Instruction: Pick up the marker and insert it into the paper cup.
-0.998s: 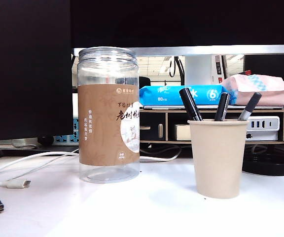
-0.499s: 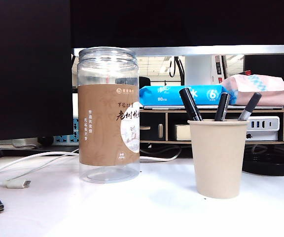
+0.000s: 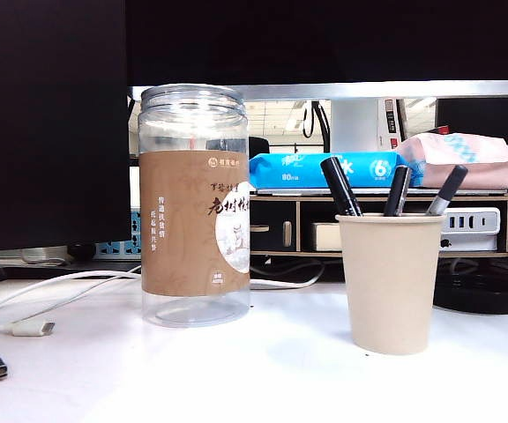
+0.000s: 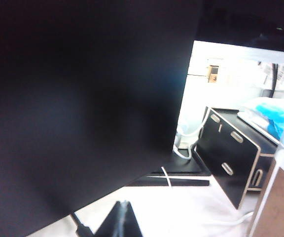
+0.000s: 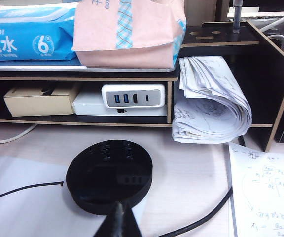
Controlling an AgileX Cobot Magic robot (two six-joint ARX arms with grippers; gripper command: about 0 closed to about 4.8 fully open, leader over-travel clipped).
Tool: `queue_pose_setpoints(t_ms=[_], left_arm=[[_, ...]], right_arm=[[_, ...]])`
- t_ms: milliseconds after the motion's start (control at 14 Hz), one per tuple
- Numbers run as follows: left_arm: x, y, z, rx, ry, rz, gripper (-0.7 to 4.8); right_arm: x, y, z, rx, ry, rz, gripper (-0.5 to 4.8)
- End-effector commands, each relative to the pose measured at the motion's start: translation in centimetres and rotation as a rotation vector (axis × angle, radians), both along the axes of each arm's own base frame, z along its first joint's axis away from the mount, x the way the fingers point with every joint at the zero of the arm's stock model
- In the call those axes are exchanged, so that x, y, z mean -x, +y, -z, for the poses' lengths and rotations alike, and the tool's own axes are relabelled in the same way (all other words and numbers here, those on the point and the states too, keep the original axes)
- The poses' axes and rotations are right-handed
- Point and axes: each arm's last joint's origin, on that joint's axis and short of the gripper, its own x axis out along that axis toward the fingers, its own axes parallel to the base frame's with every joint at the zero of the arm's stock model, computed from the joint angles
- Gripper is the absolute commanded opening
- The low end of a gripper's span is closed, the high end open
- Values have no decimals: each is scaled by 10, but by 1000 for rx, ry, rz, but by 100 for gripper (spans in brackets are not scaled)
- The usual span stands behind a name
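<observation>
My left tool and my right tool are both closed and hold nothing; they are pulled back short of the far shelf, away from the cup. Three markers stand in the cup on the right of the table, and I judge the left one to be the marker, so the task looks finished. The risk now is small: a careless sweep of an arm could knock the light cup or the jar beside it.

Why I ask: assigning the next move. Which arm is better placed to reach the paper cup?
Right, probably: the right gripper hangs by the black disc beside the paper cup; the left gripper sits by the monitor, the clear jar between.
</observation>
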Motion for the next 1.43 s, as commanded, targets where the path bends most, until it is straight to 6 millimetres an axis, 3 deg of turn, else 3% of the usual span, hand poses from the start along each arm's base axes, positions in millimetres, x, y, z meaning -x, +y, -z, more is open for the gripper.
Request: queue_pose_setpoints(t_ms=[71,1426], left_arm=[[0,0,0,0,-4,0,-4],[0,-8,0,0,-4,87,-4]], right_arm=[[0,0,-1,-1,-15,2,-5],[0,0,-1,-1,-15,0,-5]])
